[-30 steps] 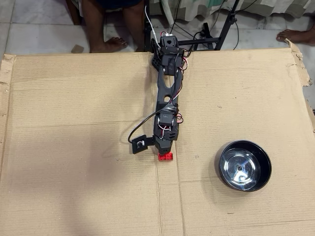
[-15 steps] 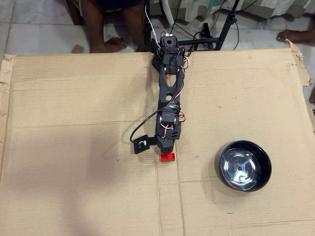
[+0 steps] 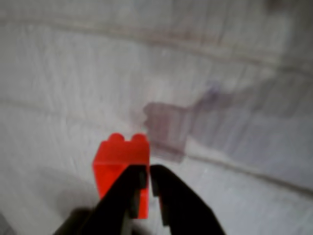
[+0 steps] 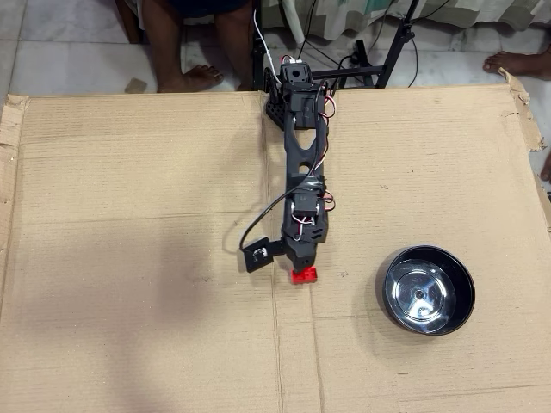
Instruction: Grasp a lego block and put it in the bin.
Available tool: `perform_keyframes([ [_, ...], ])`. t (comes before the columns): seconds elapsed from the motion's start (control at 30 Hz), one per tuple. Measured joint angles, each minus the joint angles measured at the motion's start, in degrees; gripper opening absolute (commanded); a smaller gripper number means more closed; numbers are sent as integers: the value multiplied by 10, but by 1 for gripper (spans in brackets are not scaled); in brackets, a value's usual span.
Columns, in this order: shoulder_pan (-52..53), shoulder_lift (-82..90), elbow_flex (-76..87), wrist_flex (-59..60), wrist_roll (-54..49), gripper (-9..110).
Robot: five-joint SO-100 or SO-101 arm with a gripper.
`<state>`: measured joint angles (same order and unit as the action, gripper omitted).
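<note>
- Wrist view: the black two-finger gripper (image 3: 149, 178) has its jaws narrowed around a small bright red studded plastic lego block (image 3: 120, 164), which looks lifted, its shadow on the blurred pale surface beyond. The grip seems to catch only one edge; the block could twist loose.
- Overhead view: the block (image 4: 303, 275) sits at the gripper (image 4: 302, 262) tip over the flat brown cardboard sheet (image 4: 129, 258). The round glossy black bowl (image 4: 428, 290), the bin, stands well apart to the right; a drop mid-swing is the risk.
</note>
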<state>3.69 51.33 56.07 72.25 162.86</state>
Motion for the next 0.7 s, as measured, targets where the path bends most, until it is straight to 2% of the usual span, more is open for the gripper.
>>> perform_keyframes([
  [0.7,-163,131,0,0,0,0],
])
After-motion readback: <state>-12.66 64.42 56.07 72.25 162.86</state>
